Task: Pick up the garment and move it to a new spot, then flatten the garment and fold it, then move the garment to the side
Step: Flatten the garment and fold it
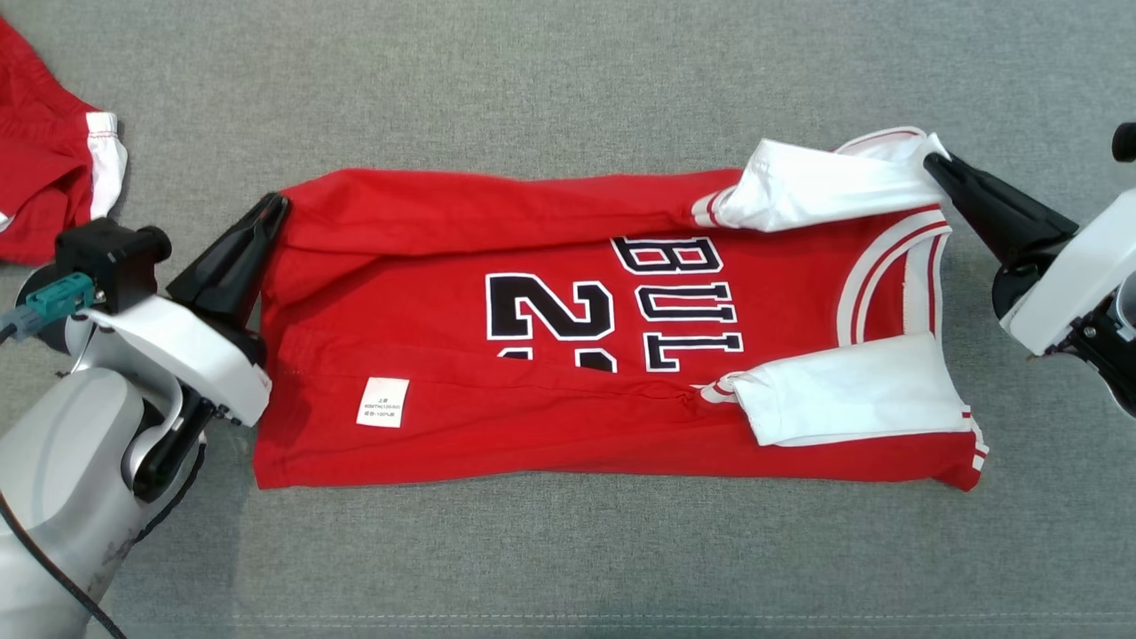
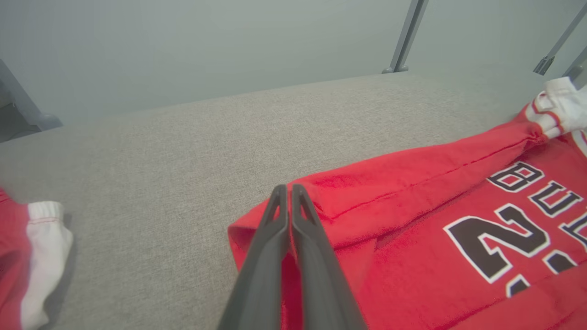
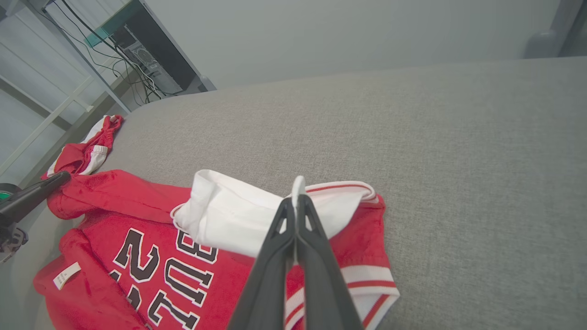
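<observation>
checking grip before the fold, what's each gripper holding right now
Left gripper: shut on the red jersey, at its hem corner.
Right gripper: shut on its white sleeve.

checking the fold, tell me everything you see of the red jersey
The red jersey lies flat on the grey upholstery, neck toward the robot's right. Soft knit, white sleeves, striped trim, black white-edged lettering, a white label near the hem. Both long edges are folded inward. The left claw is shut on its far hem corner, the right claw on its far white sleeve.
</observation>
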{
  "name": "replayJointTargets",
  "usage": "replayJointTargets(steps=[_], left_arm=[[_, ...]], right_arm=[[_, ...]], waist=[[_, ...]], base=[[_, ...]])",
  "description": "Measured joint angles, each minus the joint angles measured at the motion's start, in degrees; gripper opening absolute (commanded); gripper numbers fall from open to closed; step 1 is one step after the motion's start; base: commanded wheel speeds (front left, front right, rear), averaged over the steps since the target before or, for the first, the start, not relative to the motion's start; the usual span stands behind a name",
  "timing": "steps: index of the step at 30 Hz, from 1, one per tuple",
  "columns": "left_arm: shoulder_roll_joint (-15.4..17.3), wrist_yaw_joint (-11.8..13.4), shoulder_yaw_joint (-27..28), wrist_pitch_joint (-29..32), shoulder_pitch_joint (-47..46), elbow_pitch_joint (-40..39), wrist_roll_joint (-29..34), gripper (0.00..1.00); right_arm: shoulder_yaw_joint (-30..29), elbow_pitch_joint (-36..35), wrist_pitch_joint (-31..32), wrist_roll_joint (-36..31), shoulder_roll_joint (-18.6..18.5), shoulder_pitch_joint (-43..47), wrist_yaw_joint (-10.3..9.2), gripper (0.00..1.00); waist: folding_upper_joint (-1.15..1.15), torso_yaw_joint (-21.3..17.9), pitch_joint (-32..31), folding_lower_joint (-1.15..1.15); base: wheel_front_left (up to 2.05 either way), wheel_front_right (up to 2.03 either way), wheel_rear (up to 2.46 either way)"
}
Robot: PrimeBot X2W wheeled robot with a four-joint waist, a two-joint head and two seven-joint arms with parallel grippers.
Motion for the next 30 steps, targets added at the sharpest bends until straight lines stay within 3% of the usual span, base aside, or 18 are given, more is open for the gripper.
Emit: replayJointTargets(steps=[13, 30], left_arm=[[4.56, -0.01, -4.67, 0.0, 2.25, -0.3, -6.43, 0.0], [3.97, -0.01, -11.59, 0.05, 5.54, 2.98, -12.83, 0.0]], right_arm=[[1.63, -4.98, 0.77, 4.78, -2.87, 5.88, 0.0, 0.0], [4.85, -5.84, 0.94, 7.08, -3.12, 12.9, 0.0, 0.0]], waist=[[0.0, -1.16, -2.85, 0.0], [0.0, -1.16, -5.48, 0.0]], base=[[0.0, 0.0, 0.0], [0.0, 0.0, 0.0]])
